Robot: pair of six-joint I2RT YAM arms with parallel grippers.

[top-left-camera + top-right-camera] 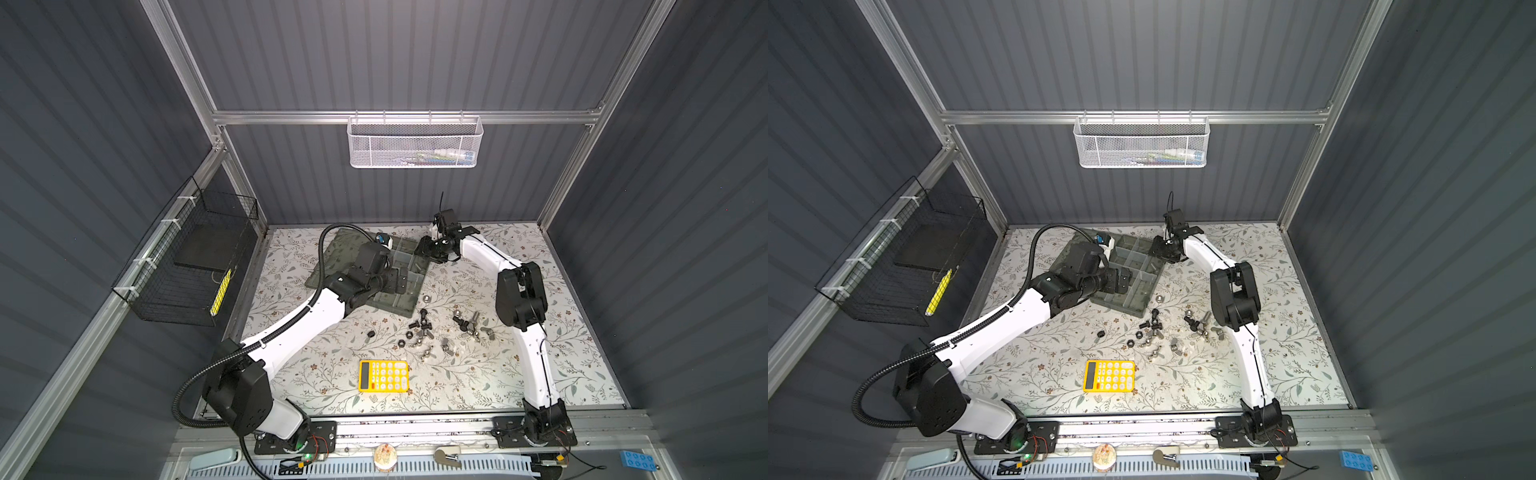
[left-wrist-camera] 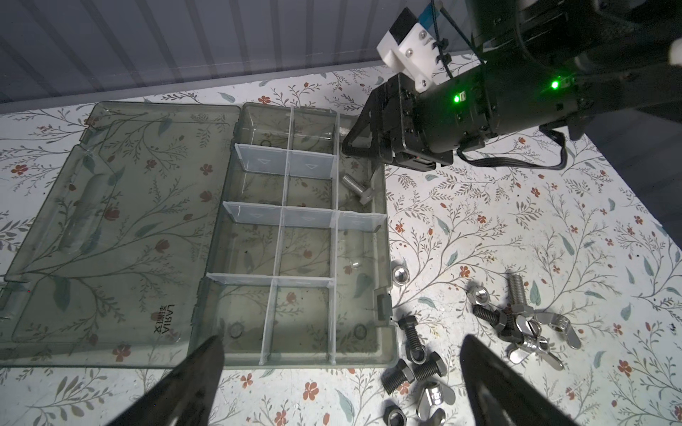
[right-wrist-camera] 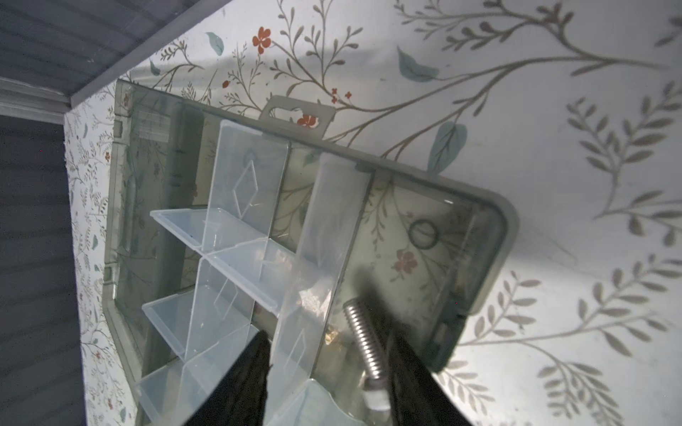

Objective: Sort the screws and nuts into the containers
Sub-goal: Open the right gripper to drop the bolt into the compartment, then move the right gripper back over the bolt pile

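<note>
Left end effector [image 2: 341,348], jaws spread wide, angled downward, right end effector [image 3: 313,313], jaws parted, pointing steeply down

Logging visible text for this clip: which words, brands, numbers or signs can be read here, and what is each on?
"LARIA": brand mark on the open organiser lid, near one corner and turned sideways in the left wrist view. The smaller line beside it is unreadable.
Calculator keys: too small to read.
Items in the white mesh basket: labels blurred.
No other text is legible.
</note>
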